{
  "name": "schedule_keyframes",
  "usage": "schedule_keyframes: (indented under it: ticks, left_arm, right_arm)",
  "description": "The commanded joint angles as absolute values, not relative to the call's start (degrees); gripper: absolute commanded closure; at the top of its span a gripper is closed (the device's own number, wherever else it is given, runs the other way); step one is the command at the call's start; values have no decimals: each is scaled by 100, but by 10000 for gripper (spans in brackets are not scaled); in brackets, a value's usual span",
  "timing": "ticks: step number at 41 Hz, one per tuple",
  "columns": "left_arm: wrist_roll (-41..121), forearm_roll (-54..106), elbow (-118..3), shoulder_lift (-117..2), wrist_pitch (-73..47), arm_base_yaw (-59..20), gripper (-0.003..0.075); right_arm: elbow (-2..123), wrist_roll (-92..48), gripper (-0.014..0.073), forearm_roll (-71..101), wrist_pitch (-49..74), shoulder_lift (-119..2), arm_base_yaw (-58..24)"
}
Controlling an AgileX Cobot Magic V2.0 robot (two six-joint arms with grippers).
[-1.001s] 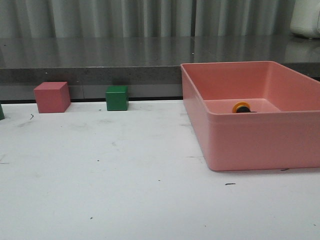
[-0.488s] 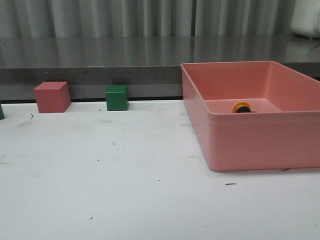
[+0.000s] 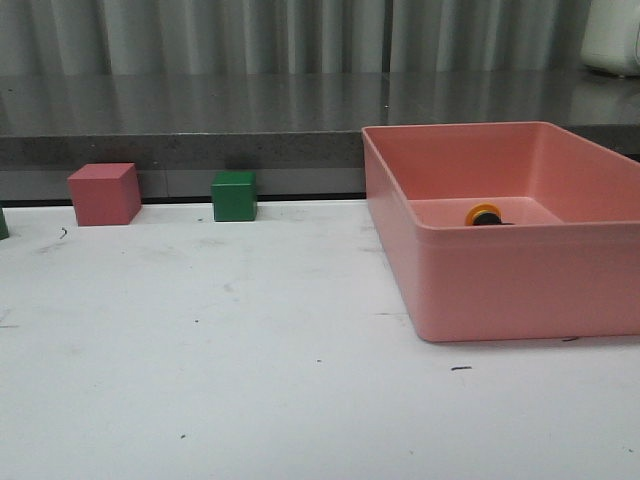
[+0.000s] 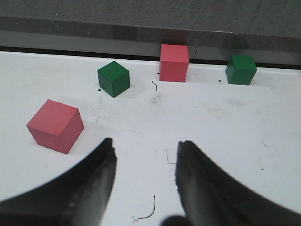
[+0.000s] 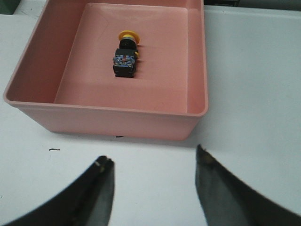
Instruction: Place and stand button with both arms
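**Button not yet picked, lying in pink bin**

Opening step, nothing grasped. Button (image 5: 126,57) on its side near the middle of the pink bin (image 5: 108,115), yellow cap toward 12 o'clock in the right wrist view. Right end effector (image 5: 153,186) spread, empty, short of the bin's near wall. Left end effector (image 4: 146,174) spread over bare counter (image 3: 250,340). Next: reach over the wall, probably. Red cube (image 4: 55,125), green cube (image 4: 113,78) well clear

bin walls (image 3: 520,280) ring button (image 5: 126,59) | open from above | cubes (image 3: 234,196) well apart
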State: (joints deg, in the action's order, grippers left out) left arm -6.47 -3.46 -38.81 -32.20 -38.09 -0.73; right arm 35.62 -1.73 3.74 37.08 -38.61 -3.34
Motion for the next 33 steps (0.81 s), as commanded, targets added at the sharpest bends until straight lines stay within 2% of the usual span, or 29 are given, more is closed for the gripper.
schedule_keyframes:
  ticks: [1, 7, 15, 24, 33]
  left_arm:
    - [-696, -378, -4033, -3272, -3441, -107, 248]
    - [-672, -77, -4033, -3272, -3428, -347, 247]
    - [-200, 346, -4045, -3272, -3492, -1172, 247]
    - [-200, 346, -4045, -3272, -3457, -2025, 247]
    - [-200, 346, -4045, -3272, -3457, -2186, 247]
  right_arm:
    - [3721, -230, 61, 415, 3377, -3880, -288]
    - [3971, -230, 65, 521, 3601, -3961, -345]
    - [4748, -230, 65, 521, 4378, -4601, -666]
    - [5645, -230, 65, 521, 4936, -5884, -1001]
    - [6506, -230, 65, 515, 5044, -7258, -1001]
